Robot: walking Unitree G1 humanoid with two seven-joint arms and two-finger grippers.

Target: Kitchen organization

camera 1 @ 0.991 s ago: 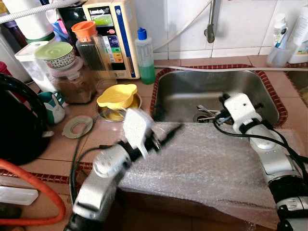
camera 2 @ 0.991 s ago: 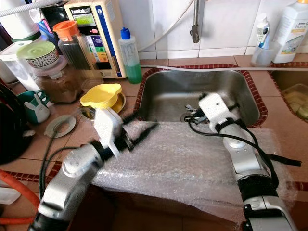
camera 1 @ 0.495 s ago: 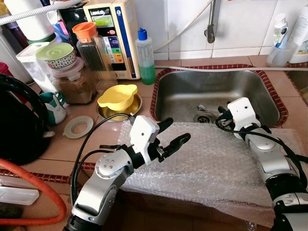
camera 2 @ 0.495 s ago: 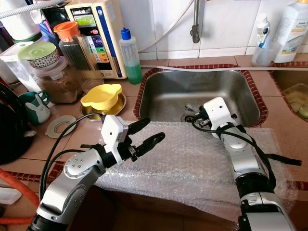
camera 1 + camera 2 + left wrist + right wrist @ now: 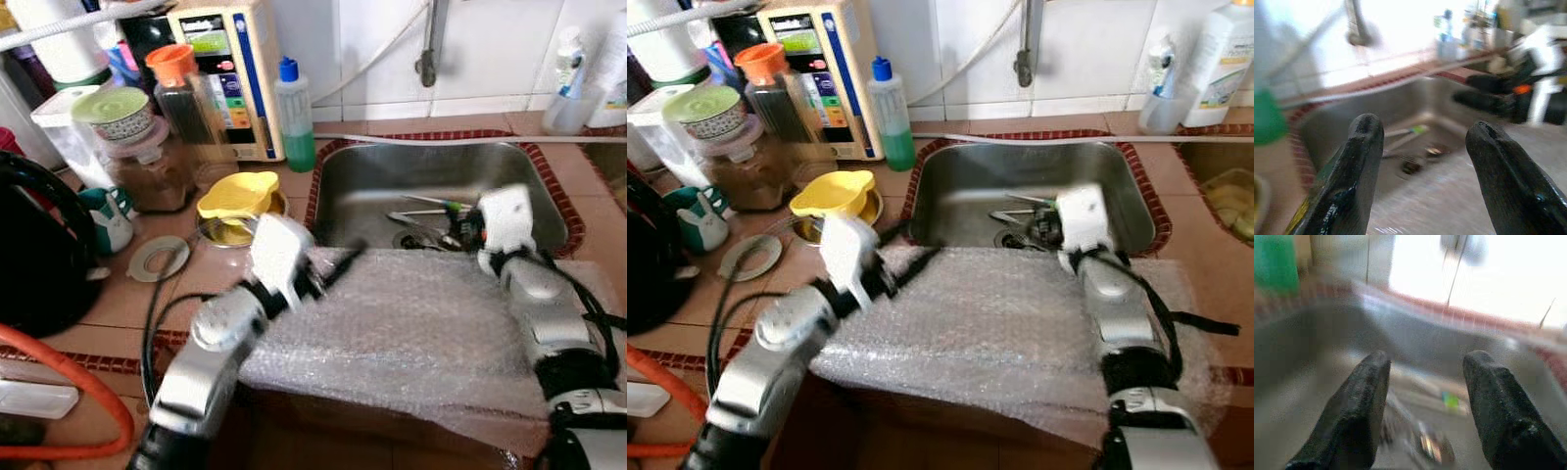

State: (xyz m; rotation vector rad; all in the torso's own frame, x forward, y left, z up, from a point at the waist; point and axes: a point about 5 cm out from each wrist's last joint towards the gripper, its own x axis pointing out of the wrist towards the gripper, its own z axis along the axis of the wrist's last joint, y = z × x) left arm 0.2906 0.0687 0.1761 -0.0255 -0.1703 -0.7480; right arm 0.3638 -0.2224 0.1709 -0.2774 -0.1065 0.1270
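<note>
A sheet of bubble wrap (image 5: 411, 333) lies over the counter's front edge and the near rim of the steel sink (image 5: 362, 186). Several metal utensils (image 5: 421, 213) lie around the drain, one with a green handle (image 5: 1418, 130). My left gripper (image 5: 338, 266) hovers open over the wrap's left end, blurred, and points towards the sink. At the sink's near rim my right gripper (image 5: 462, 227) is open just above the utensils, with nothing between its fingers (image 5: 1359, 401).
A yellow lid (image 5: 238, 194) on a metal bowl sits left of the sink. Behind it stand a green soap bottle (image 5: 297, 117), a water purifier (image 5: 230, 69) and jars (image 5: 186, 93). A black kettle (image 5: 34, 245) and an orange hose (image 5: 88, 372) crowd the left. The tap (image 5: 428, 49) hangs over the sink.
My left gripper has shifted slightly left towards the sink's near left corner and is blurred. The right gripper has shifted slightly right, and the green-handled utensil now shows beside it.
</note>
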